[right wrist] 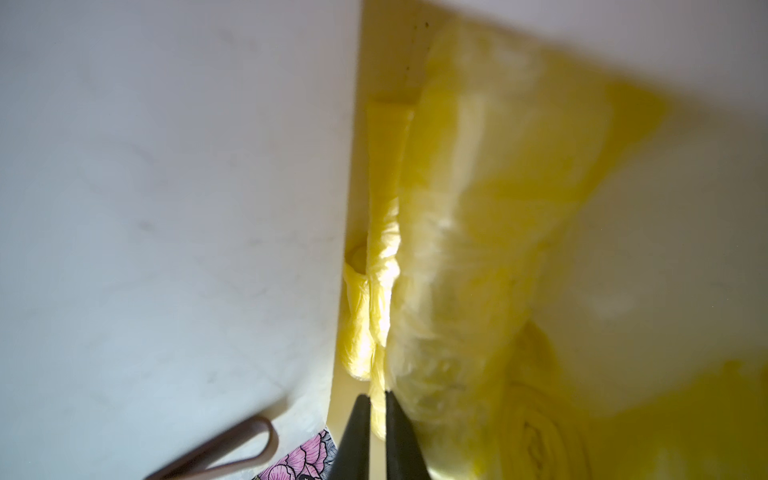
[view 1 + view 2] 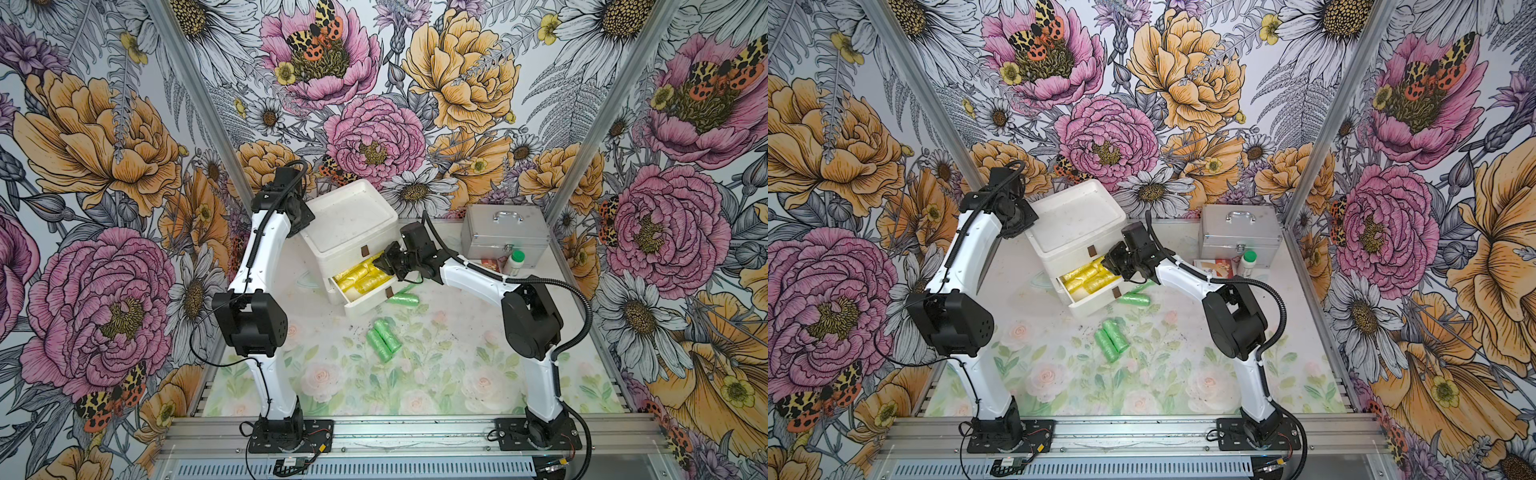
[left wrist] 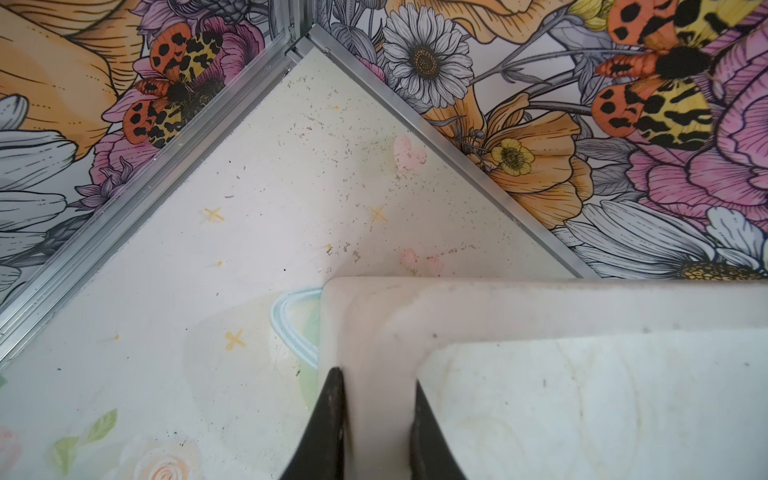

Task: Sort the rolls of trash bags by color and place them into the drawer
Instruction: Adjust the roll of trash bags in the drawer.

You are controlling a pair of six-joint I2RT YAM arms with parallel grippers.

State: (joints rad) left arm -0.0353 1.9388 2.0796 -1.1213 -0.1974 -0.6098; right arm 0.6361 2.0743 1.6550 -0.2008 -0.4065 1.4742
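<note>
The left jaws are clenched on the rim of the white cabinet [image 3: 540, 303]. The right jaws are nearly closed and sit inside the open drawer [image 2: 363, 305], with the yellow rolls [image 2: 359, 276] just ahead of and beside them; whether they nip a fold of film cannot be told. The robot should probably keep the left hold so the cabinet does not slide, press the slippery rolls gently deeper, and draw straight back without dragging film; the green rolls [image 2: 384, 338] lie on the desk [image 2: 457, 374] nearer the robot than the right jaws.
</note>
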